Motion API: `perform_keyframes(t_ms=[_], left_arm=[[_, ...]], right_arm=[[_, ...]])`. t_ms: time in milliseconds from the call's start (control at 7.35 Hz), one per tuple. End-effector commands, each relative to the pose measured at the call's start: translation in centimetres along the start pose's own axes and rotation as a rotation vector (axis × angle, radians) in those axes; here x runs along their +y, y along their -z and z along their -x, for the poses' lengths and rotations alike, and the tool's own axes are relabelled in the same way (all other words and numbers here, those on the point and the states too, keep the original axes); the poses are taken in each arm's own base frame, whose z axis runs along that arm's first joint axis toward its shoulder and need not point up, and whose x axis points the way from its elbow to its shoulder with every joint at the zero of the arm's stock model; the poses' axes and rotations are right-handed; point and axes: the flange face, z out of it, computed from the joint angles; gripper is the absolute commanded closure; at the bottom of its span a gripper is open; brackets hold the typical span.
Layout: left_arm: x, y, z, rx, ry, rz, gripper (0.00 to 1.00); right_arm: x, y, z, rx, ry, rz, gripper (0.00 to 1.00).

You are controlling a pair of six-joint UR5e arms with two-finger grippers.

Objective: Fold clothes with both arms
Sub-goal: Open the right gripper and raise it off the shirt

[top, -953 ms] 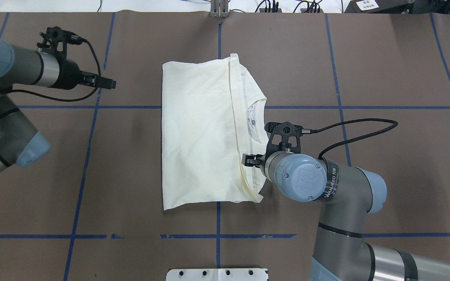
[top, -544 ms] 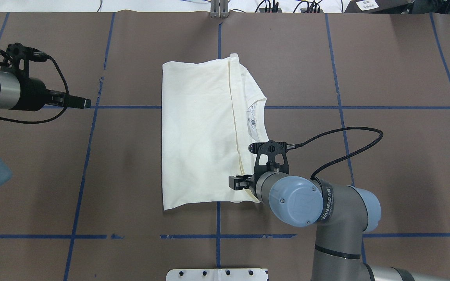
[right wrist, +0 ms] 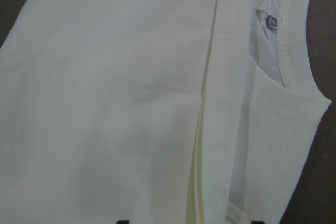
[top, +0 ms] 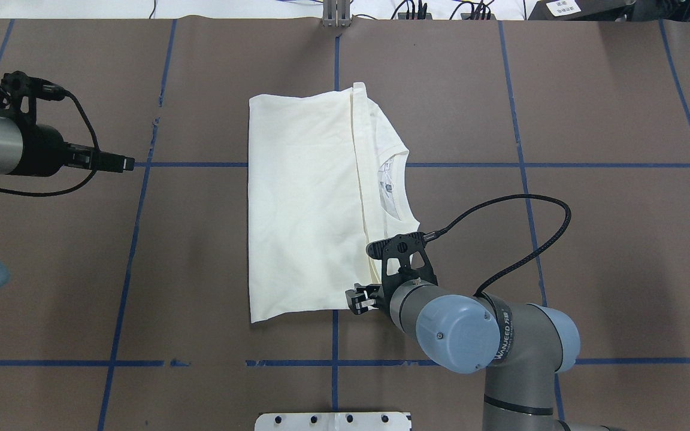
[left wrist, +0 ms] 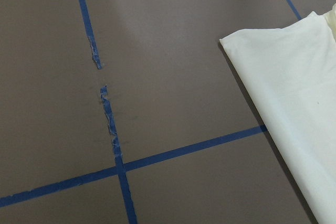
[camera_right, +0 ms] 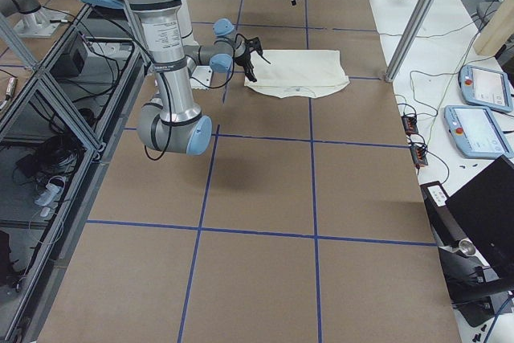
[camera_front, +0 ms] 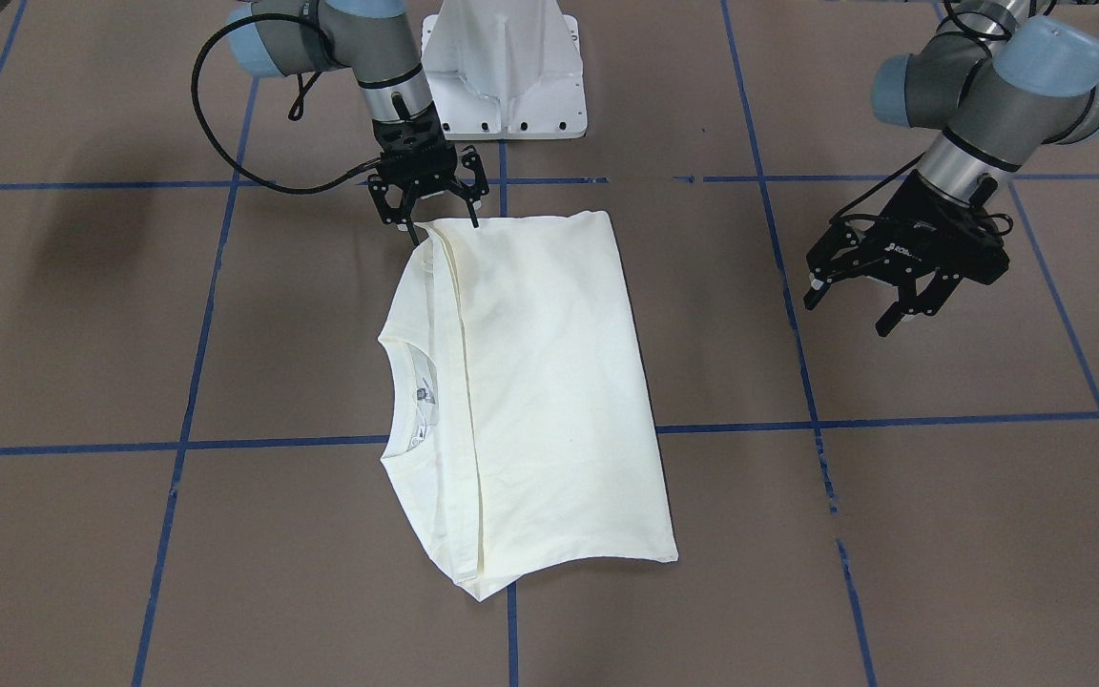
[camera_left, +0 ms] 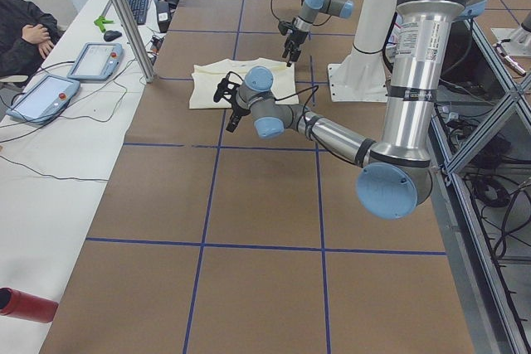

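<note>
Presently, a cream T-shirt (top: 303, 203) is shown lying flat on the brown surface (top: 560, 251), plain side up and reduced to a compact oblong. The ribbed neck (right wrist: 289, 35) and its label are exposed along one long side, and a hemmed edge (top: 359, 179) is seen laid across the body just short of that neck. No sleeve is seen protruding, so the sleeves are judged to be tucked inside.

The right gripper (camera_front: 443, 227) is positioned low at one corner of the garment, its jaws spread wide, with the layered corner lying between and beneath them. In the right wrist view only two dark fingertips (right wrist: 122, 222), set far apart at the bottom margin, are visible over the cloth. No fabric is pinched; whether the tips touch the cloth cannot be told.

The left gripper (camera_front: 847, 313) is held over bare surface, its jaws likewise wide and empty. The nearest edge of the T-shirt lies well apart from them, off to their inner side.

The first folds are thus judged complete, which is the larger part of the task. What is left, on this reading, is for the corner under the right jaws to be gripped, a matching corner to be taken by the left jaws, and the oblong to be doubled over crosswise into its final packet.
</note>
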Motion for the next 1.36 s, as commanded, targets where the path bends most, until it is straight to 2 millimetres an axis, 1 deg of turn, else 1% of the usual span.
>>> perform_keyframes(t_ms=[0,136,408,544,680,817,953,1089,1225], left_arm=[[0.0,0.0,0.0,-0.001,0.0,-0.001,0.0],[0.0,0.0,0.0,-0.001,-0.002,-0.001,0.0],[0.0,0.0,0.1,-0.001,-0.001,0.001,0.0],[0.0,0.0,0.1,-0.002,-0.001,0.0,0.0],[0.0,0.0,0.1,-0.002,-0.001,0.0,0.0],[0.0,0.0,0.0,-0.001,-0.002,-0.001,0.0],[0.0,0.0,0.0,-0.001,-0.002,-0.001,0.0],[0.0,0.0,0.1,-0.002,-0.001,0.0,0.0],[0.0,0.0,0.0,-0.001,-0.002,-0.001,0.0]], right_arm=[[0.3,-0.3,-0.7,0.013,0.119,0.001,0.3],[1.0,-0.8,-1.7,0.028,0.125,0.01,0.32],[1.6,-1.0,-2.0,0.032,0.127,0.024,0.33],[1.6,-0.8,-1.9,0.027,0.122,0.026,0.4],[1.7,-0.7,-1.4,0.019,0.119,0.027,0.57],[1.7,-0.6,-1.3,0.017,0.12,0.027,0.77],[1.7,-0.5,-1.3,0.014,0.119,0.027,0.9],[1.6,-0.5,-1.3,0.015,0.117,0.026,1.0],[1.6,-0.5,-1.3,0.016,0.115,0.024,1.0]])
